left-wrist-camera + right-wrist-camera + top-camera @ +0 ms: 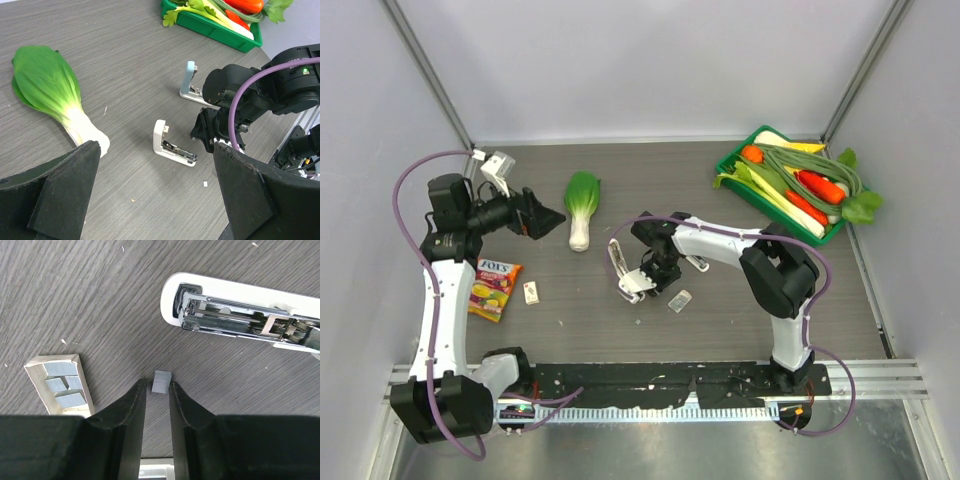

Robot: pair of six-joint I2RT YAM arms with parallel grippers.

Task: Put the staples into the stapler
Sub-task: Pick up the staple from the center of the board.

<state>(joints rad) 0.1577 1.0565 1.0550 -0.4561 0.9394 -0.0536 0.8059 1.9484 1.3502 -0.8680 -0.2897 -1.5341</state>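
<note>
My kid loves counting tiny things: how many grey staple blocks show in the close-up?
5. Four lie in the open staple box: top block, two middle blocks, bottom block. The fifth block sits between the right gripper's fingertips. More may hide underneath.

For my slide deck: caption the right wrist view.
Right gripper pinches a staple strip below the opened stapler, staple tray at left.

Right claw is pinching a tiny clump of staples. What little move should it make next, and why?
Probably carry the staple strip over to the stapler and lower it in. The right claw pinches the strip, and the stapler's metal channel lies open nearby.
</note>
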